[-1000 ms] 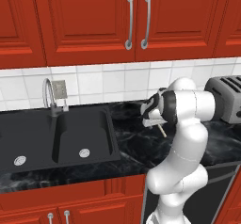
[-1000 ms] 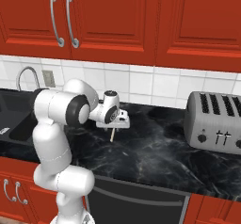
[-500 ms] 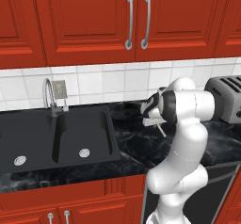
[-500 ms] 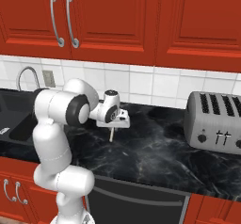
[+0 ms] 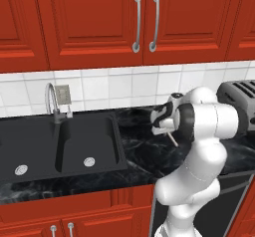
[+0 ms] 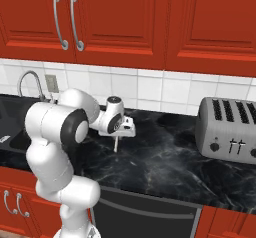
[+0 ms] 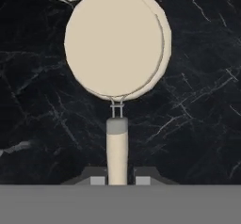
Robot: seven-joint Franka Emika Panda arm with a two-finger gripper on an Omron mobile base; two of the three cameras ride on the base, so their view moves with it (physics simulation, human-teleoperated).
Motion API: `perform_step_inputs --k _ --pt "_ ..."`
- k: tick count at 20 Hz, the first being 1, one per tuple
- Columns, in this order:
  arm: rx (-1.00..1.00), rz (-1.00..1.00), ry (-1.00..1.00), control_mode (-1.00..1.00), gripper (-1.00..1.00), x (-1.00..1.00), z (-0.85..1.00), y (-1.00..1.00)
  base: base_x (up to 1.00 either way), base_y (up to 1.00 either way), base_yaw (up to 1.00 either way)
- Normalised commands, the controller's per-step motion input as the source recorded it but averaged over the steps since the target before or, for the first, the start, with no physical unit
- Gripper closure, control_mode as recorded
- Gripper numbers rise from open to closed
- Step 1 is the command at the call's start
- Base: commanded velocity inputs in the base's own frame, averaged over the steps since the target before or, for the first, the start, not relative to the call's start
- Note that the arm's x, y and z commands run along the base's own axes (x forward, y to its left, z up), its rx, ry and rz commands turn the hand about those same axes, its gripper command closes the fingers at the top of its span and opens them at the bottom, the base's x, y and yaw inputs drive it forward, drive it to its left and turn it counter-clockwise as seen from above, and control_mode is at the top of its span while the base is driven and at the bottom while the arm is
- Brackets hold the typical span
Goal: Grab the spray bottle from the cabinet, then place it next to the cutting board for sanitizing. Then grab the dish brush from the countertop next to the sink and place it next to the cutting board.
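while over the countertop (image 7: 42, 124), the gripper (image 7: 116, 180) pinches the dish brush (image 7: 116, 53) handle between its fingertips (image 7: 96, 180).

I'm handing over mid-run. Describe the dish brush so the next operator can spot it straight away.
Start at the black sink and follow the black marble countertop toward the silver toaster. Between them the gripper is shut on the dish brush. It is the sole cream thing there: a round disc head on a thin straight handle.
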Motion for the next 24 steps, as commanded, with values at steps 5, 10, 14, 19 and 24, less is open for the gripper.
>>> perform_step_inputs --k 5,10,14,19,24 --pt "0.0 0.0 -0.12 -1.0 1.0 -0.61 0.63 -0.01 0.0 0.0 0.0" --pt "0.0 0.0 -0.15 -1.0 1.0 -0.57 0.76 -0.09 0.0 0.0 0.0" --pt "0.0 0.0 -0.13 -1.0 1.0 -0.5 0.76 -0.06 0.0 0.0 0.0" --pt "0.0 0.0 -0.07 -1.0 1.0 -0.43 0.65 -0.04 0.0 0.0 0.0" --pt "0.0 0.0 -0.12 -1.0 1.0 -0.58 0.62 -0.14 0.0 0.0 0.0"
